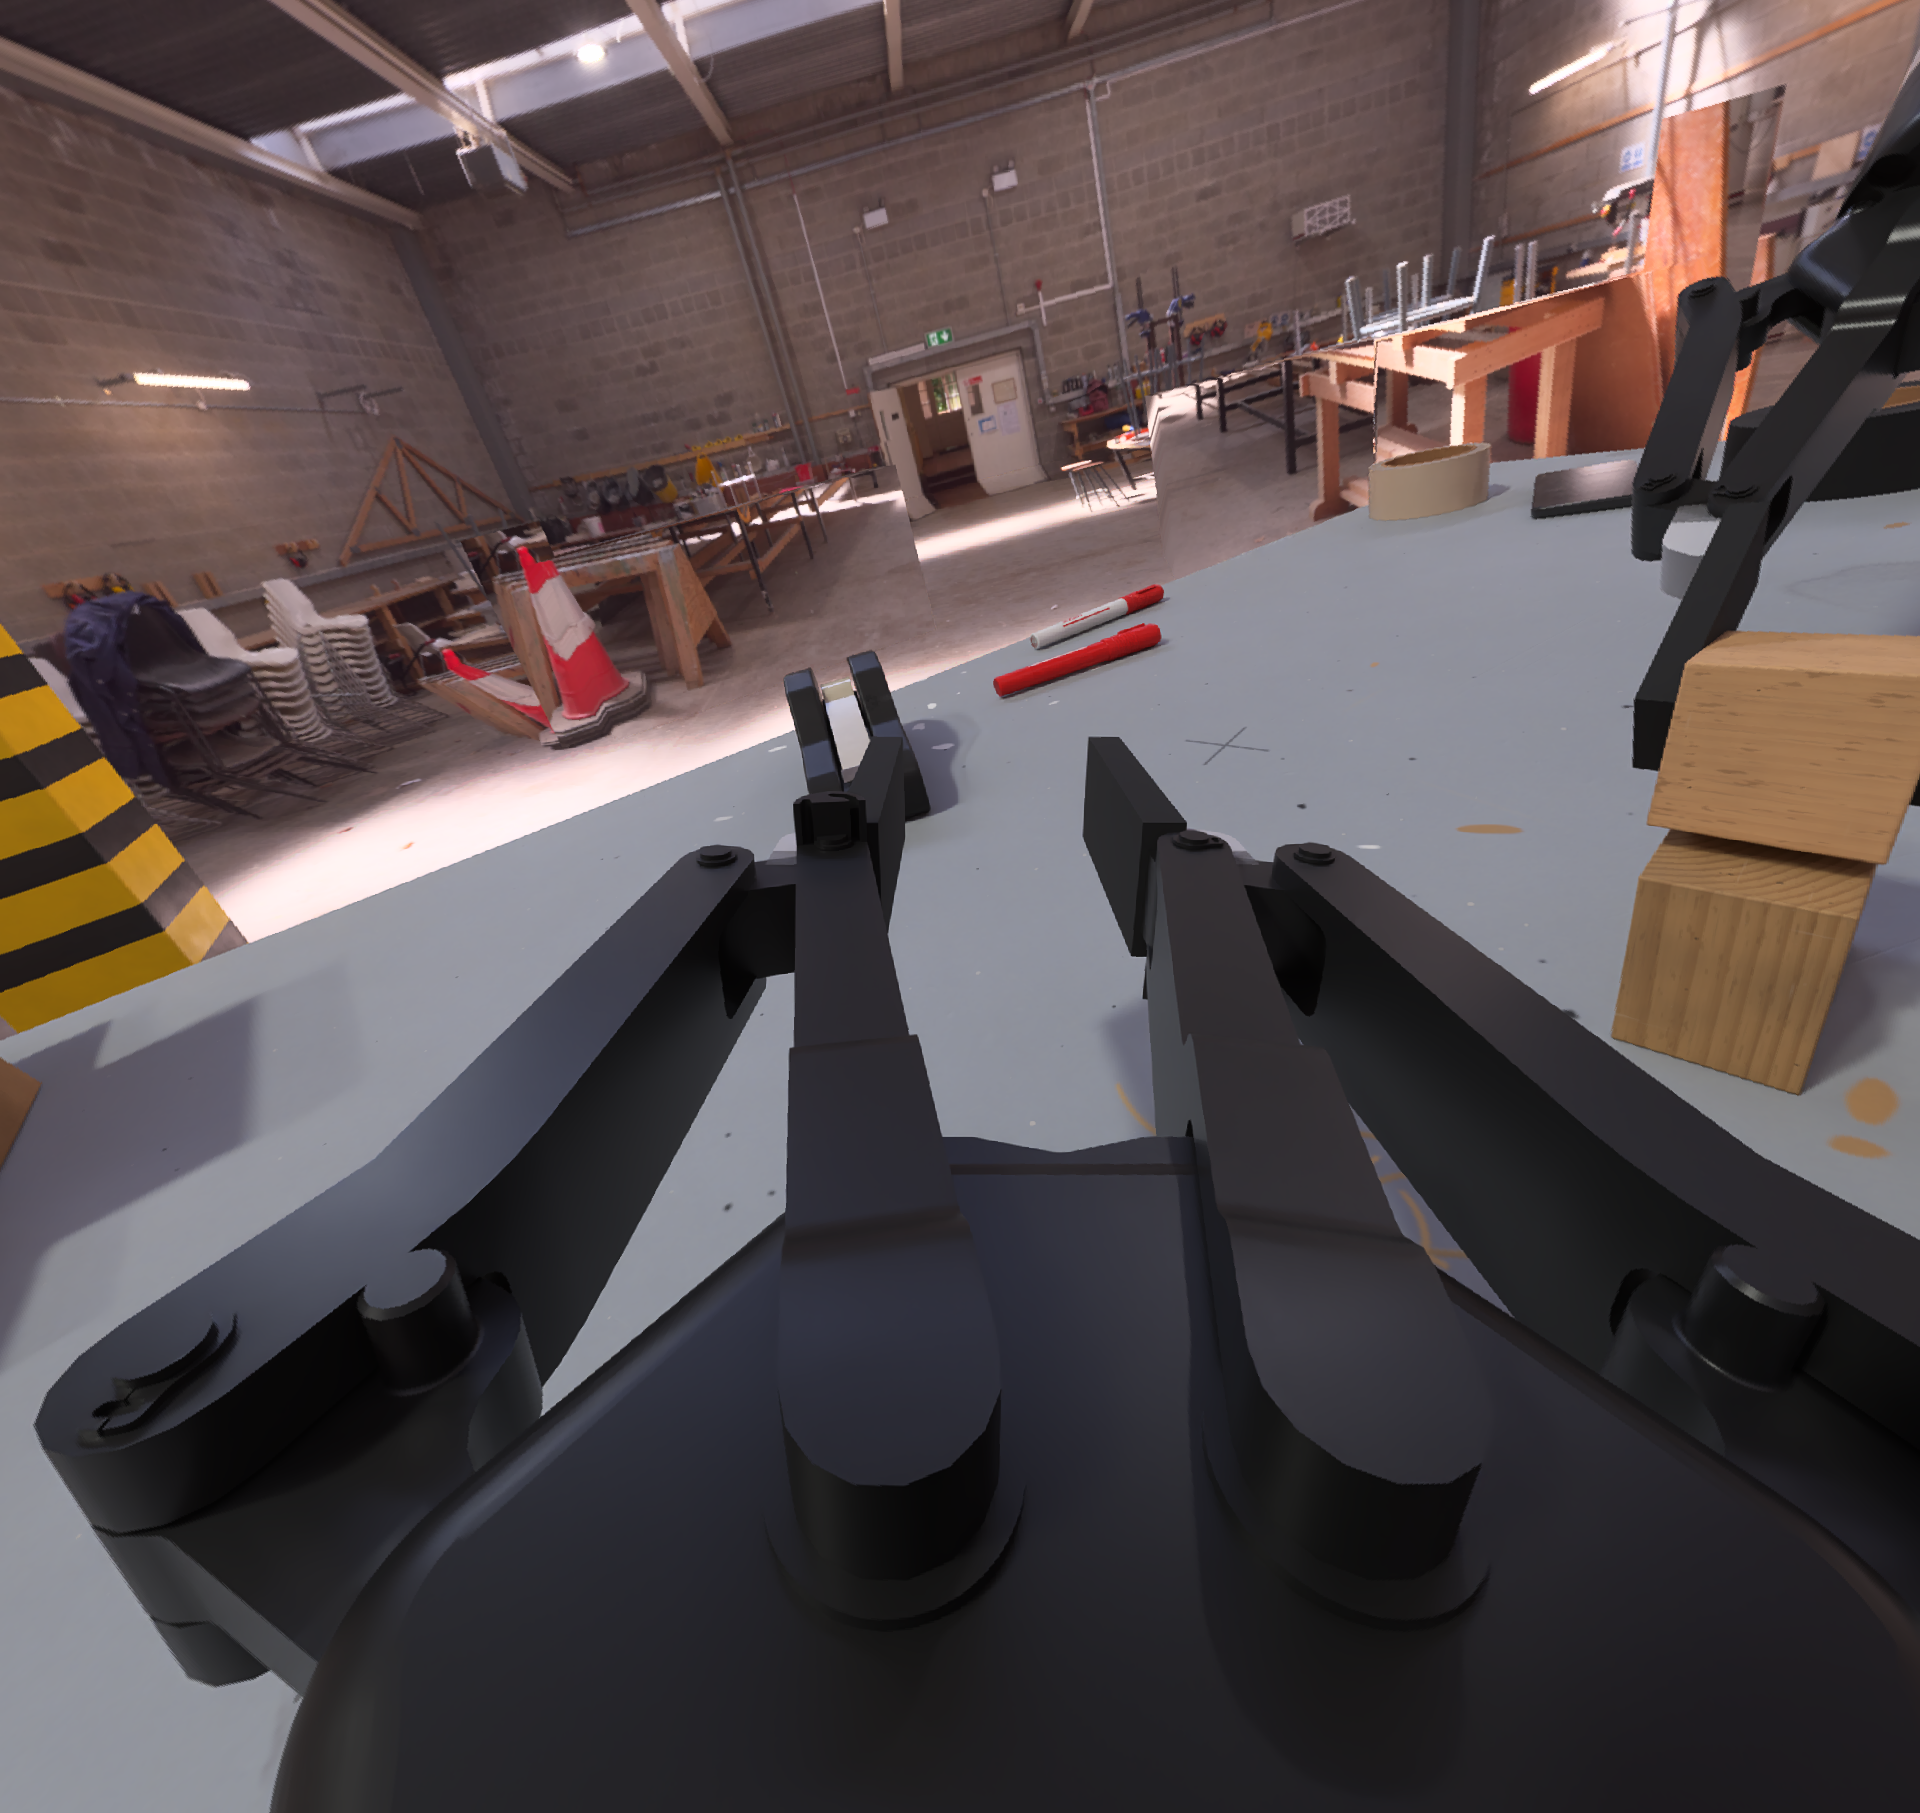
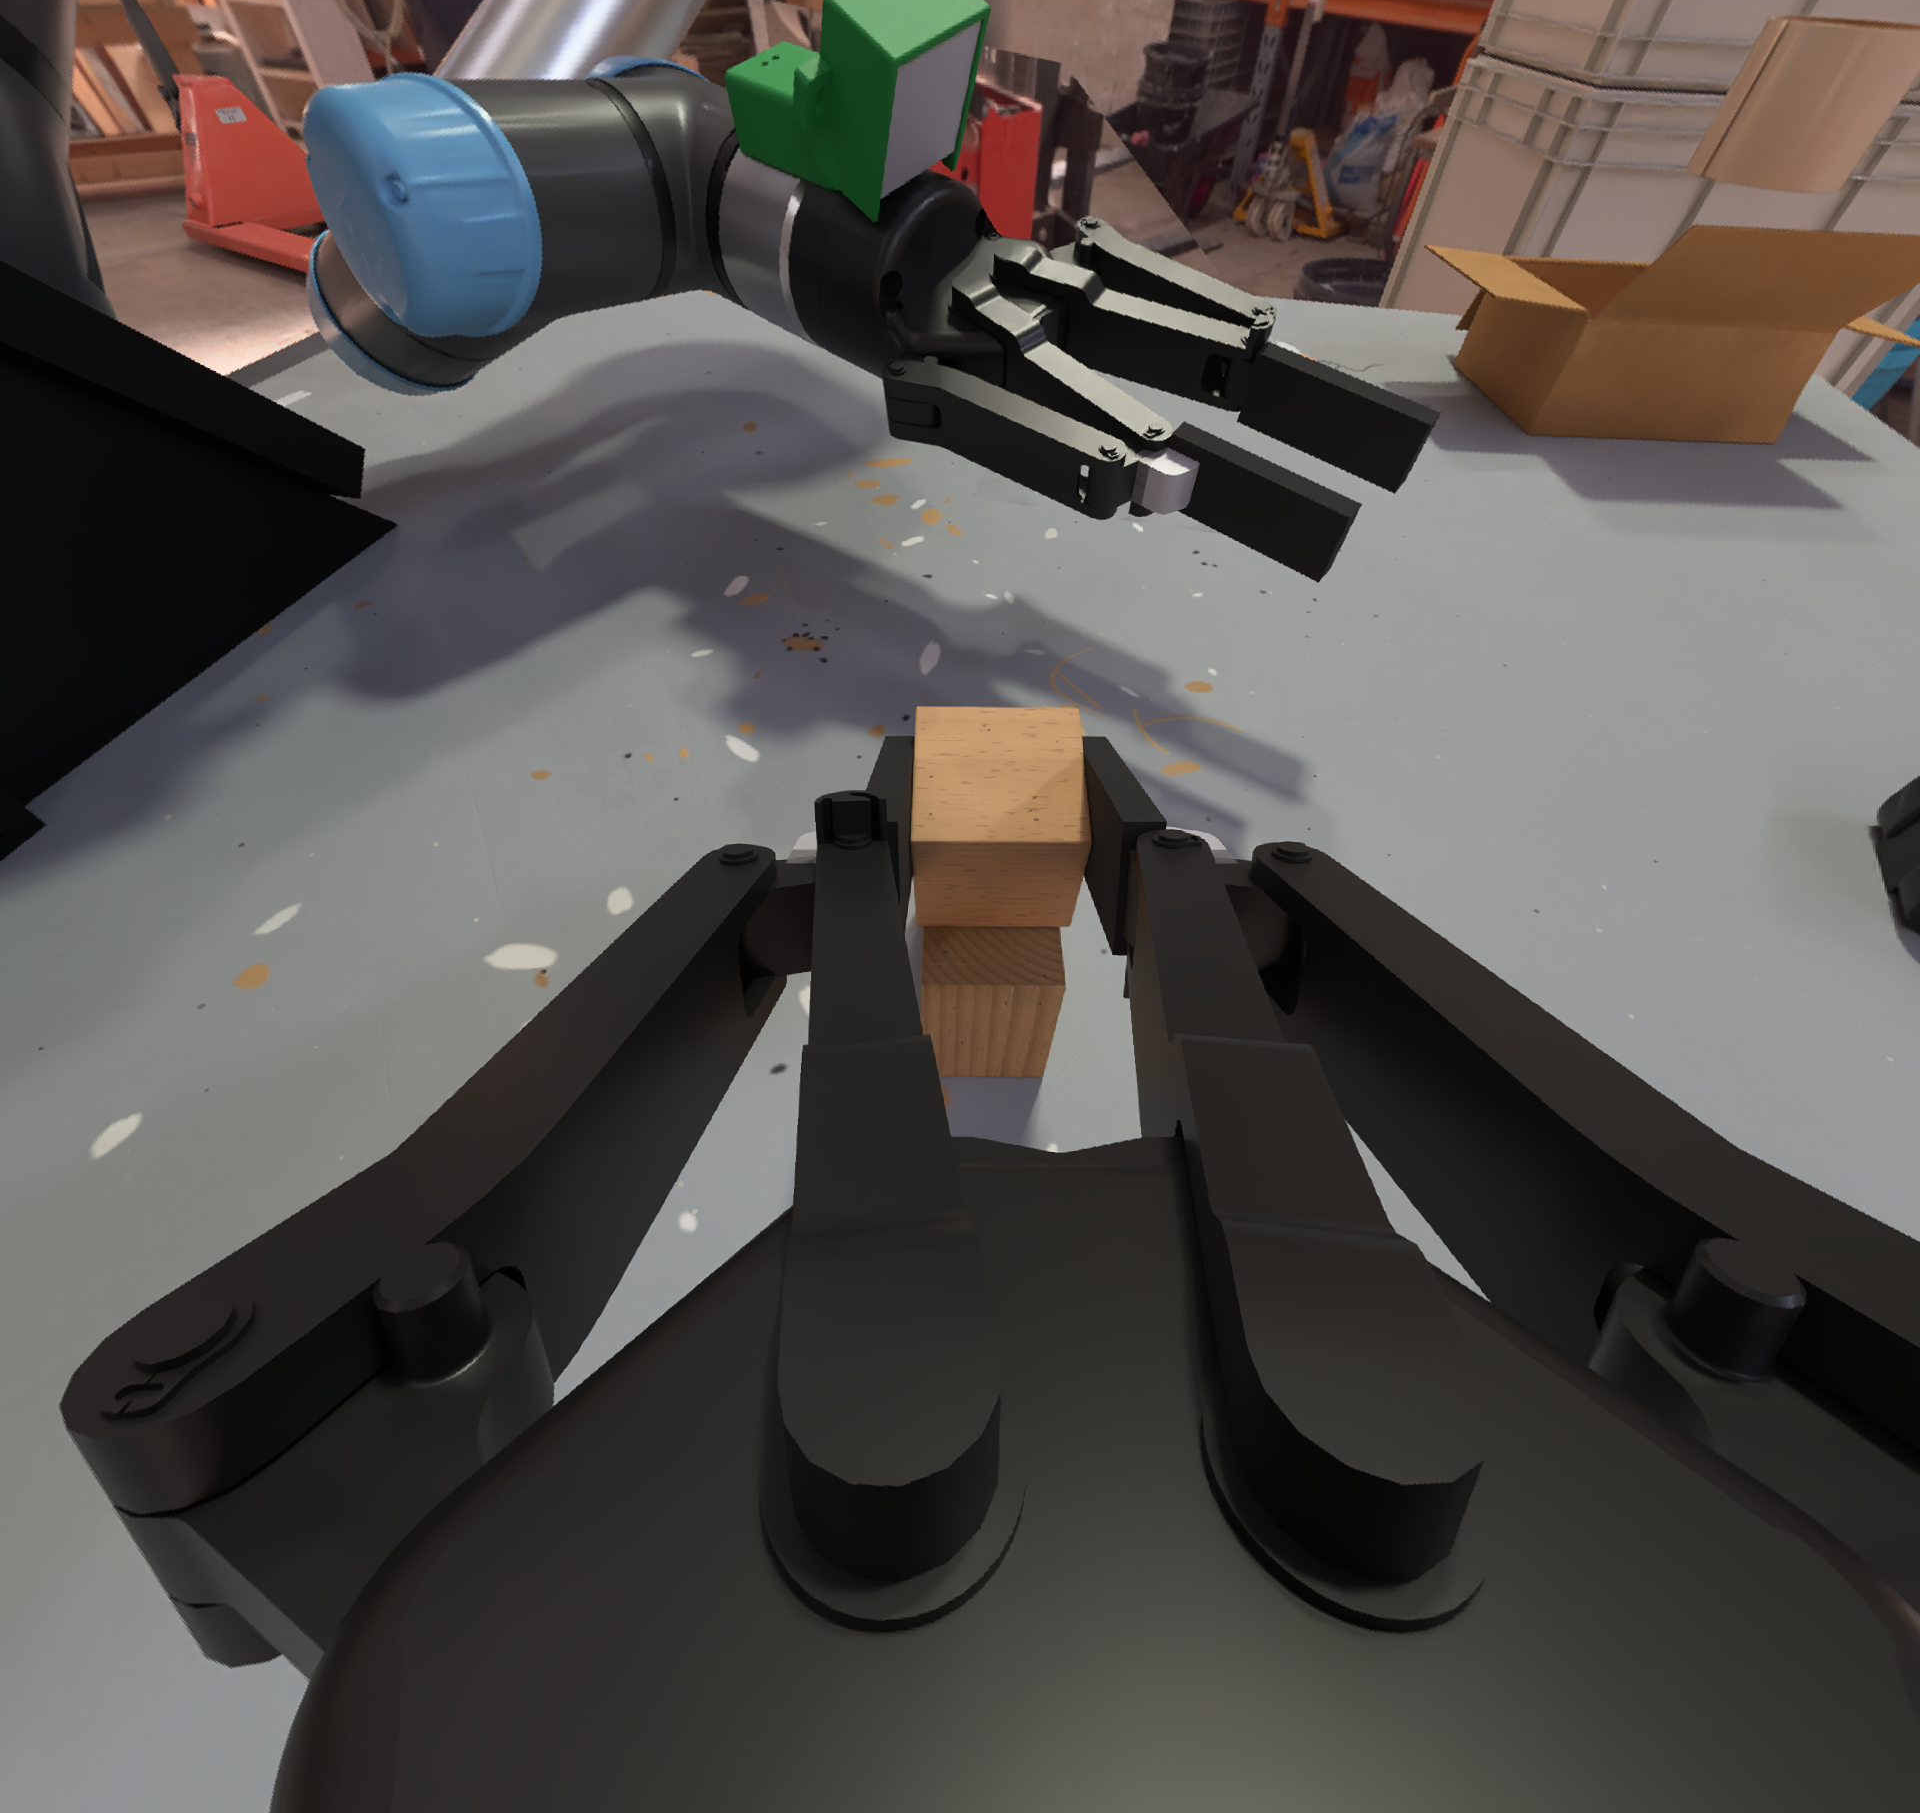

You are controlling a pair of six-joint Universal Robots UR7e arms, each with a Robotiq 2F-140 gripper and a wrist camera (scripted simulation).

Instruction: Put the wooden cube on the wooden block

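In the right wrist view my right gripper point(image 2: 997, 761) is shut on the light wooden cube point(image 2: 997, 818), one finger on each side. The cube sits on top of the smaller wooden block point(image 2: 992, 1000), which stands on the grey table point(image 2: 416, 828). In the left wrist view the cube point(image 1: 1797, 745) rests on the block point(image 1: 1745, 963) at the right edge, turned slightly against it, with one of the right gripper's fingers point(image 1: 1704, 610) beside it. My left gripper point(image 1: 987, 787) is open and empty, above the table left of the stack. It also shows in the right wrist view point(image 2: 1320, 464).
Two red markers point(image 1: 1081, 657) and a black object lie beyond my left gripper. A tape roll point(image 1: 1429, 480) and a flat black pad point(image 1: 1579, 490) sit at the far edge. An open cardboard box point(image 2: 1662, 340) stands at the table's far right corner.
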